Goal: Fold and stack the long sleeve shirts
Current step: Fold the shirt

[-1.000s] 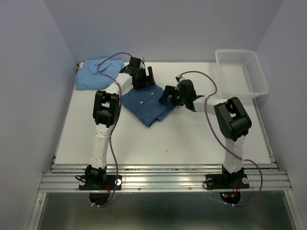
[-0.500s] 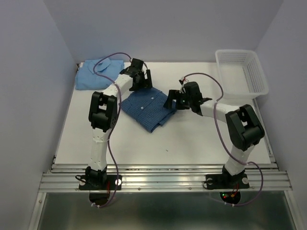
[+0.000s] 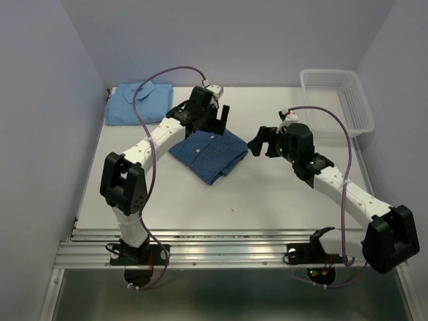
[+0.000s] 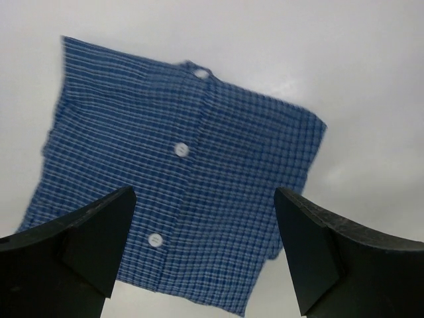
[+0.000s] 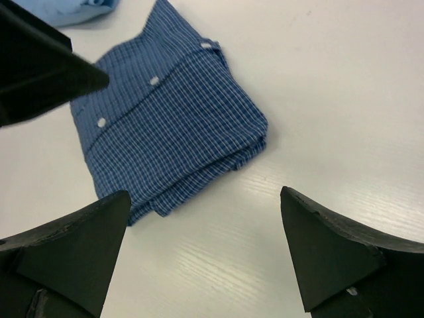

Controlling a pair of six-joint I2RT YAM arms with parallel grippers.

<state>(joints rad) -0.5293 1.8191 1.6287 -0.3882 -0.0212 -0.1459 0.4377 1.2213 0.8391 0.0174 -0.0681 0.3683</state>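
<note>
A dark blue checked shirt [image 3: 208,152] lies folded into a compact rectangle near the middle of the table, buttons up. It also shows in the left wrist view [image 4: 185,159] and the right wrist view [image 5: 172,112]. A light blue shirt [image 3: 137,102] lies folded at the back left corner, and its edge shows in the right wrist view [image 5: 66,10]. My left gripper [image 3: 215,119] hovers open above the checked shirt's far edge [image 4: 205,199], holding nothing. To the right of that shirt my right gripper [image 3: 259,143] is open over bare table [image 5: 205,195], apart from the cloth.
A white mesh basket [image 3: 338,100] stands at the back right corner. The white table [image 3: 267,194] is bounded by an aluminium rail along the near edge. Pale walls close in on the left, back and right.
Both grippers have risen and drawn away from the checked shirt, the left toward the right, the right back toward the right side. The shirt stays folded where it was.
</note>
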